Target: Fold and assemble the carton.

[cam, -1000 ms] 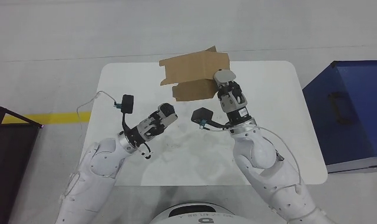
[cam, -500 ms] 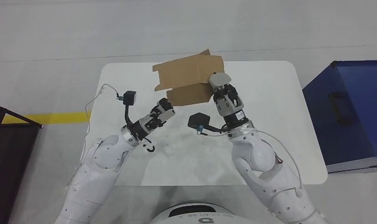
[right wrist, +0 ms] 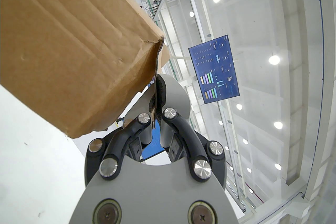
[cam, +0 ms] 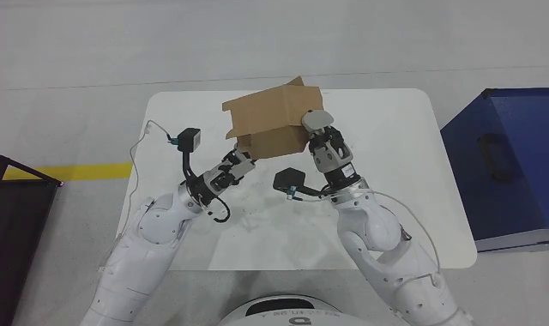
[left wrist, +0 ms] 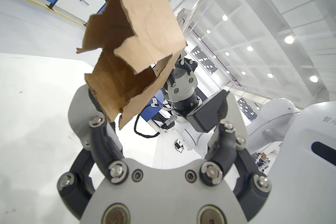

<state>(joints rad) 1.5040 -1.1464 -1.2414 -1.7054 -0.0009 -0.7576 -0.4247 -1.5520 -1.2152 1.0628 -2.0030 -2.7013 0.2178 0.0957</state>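
A brown cardboard carton (cam: 270, 118), partly opened with loose flaps, hangs tilted above the far middle of the white table (cam: 395, 206). My right gripper (cam: 310, 130) is shut on the carton's right edge; in the right wrist view its fingertips (right wrist: 157, 93) pinch a thin cardboard wall of the carton (right wrist: 65, 51). My left gripper (cam: 243, 163) is at the carton's lower left corner. In the left wrist view it (left wrist: 157, 107) stands open, and the lower corner of the carton (left wrist: 131, 33) dips between its fingers, close to one finger (left wrist: 92, 107).
A dark blue bin (cam: 506, 167) stands on the floor beyond the table's right edge. At the left edge of the top view is a black frame (cam: 21, 206), with a yellow floor line (cam: 86, 170) beside it. The table's near half is bare.
The right gripper has carried the carton a little to the left and tilted it. The left gripper has stayed nearly in place, and the carton's lower corner now sits between its fingers.
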